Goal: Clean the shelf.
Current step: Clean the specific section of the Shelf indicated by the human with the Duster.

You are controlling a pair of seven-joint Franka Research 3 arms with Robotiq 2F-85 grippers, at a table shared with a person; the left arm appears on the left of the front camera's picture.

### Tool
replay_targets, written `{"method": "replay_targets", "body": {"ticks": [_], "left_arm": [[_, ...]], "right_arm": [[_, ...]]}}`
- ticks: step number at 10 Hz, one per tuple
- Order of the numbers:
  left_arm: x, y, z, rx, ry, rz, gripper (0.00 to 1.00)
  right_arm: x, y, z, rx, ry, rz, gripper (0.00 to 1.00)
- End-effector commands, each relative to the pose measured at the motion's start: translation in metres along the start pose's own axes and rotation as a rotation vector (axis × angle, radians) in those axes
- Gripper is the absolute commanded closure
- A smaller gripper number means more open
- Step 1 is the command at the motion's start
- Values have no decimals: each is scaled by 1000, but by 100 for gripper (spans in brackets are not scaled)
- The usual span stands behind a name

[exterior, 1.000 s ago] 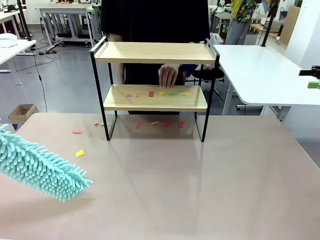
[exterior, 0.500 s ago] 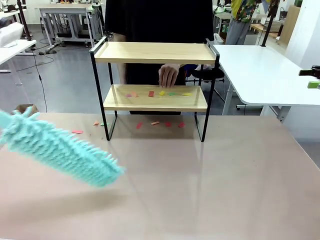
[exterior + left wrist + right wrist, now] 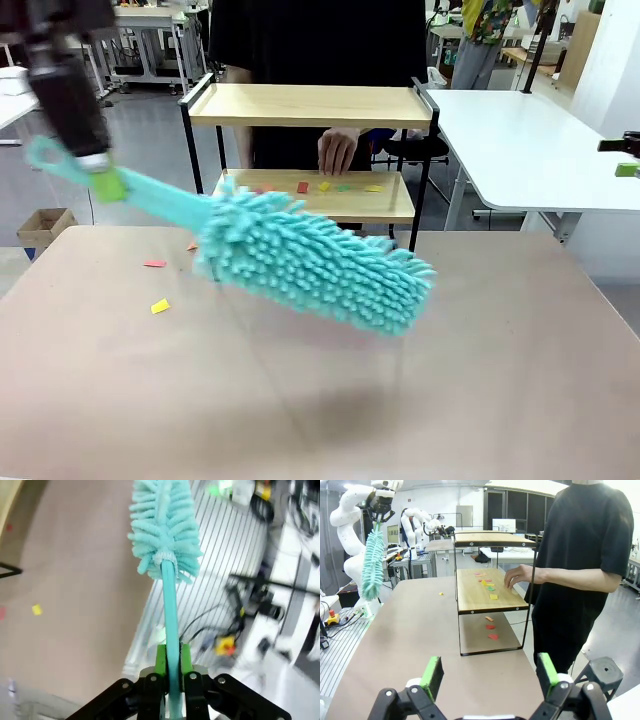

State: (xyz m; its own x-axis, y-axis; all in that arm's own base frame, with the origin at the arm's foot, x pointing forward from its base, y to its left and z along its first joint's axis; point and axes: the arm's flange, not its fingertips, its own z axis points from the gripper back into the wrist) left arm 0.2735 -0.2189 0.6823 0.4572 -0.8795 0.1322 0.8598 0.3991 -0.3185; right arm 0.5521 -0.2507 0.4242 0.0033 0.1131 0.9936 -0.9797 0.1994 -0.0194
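Observation:
The shelf stands at the table's far side, with several coloured paper scraps on its lower board. My left gripper hangs at the upper left, shut on the handle of a teal fluffy duster. The duster's head slants down to the right in front of the shelf's lower part. In the left wrist view the green fingers clamp the teal handle. My right gripper stands open with nothing in it, facing the shelf from its end.
A person stands behind the shelf with one hand over the lower board. Loose scraps lie on the table: a red one, a yellow one, more under the shelf. A white table stands to the right.
The duster swung up from low at the left to the middle, in front of the shelf. My left gripper came into view at the upper left. The person's hand stayed put.

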Motion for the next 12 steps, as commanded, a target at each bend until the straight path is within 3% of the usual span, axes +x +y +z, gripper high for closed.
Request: {"method": "replay_targets", "body": {"ticks": [1, 2, 4, 7, 8, 9, 12], "left_arm": [[20, -17, -16, 109, -147, 317, 87], [25, -20, -25, 111, -188, 379, 87], [31, -15, -13, 50, -131, 277, 87], [36, -18, -23, 70, -149, 327, 87], [45, -27, -34, 159, -197, 391, 87], [49, -27, -37, 173, -281, 409, 87], [60, -24, -54, 227, -403, 487, 87]], "right_arm": [[4, 0, -2, 2, -1, 7, 0], [4, 0, -2, 2, -1, 7, 0], [4, 0, -2, 2, -1, 7, 0], [4, 0, -2, 2, -1, 7, 0], [4, 0, -2, 2, -1, 7, 0], [4, 0, -2, 2, -1, 7, 0], [4, 0, -2, 2, -1, 7, 0]]}}
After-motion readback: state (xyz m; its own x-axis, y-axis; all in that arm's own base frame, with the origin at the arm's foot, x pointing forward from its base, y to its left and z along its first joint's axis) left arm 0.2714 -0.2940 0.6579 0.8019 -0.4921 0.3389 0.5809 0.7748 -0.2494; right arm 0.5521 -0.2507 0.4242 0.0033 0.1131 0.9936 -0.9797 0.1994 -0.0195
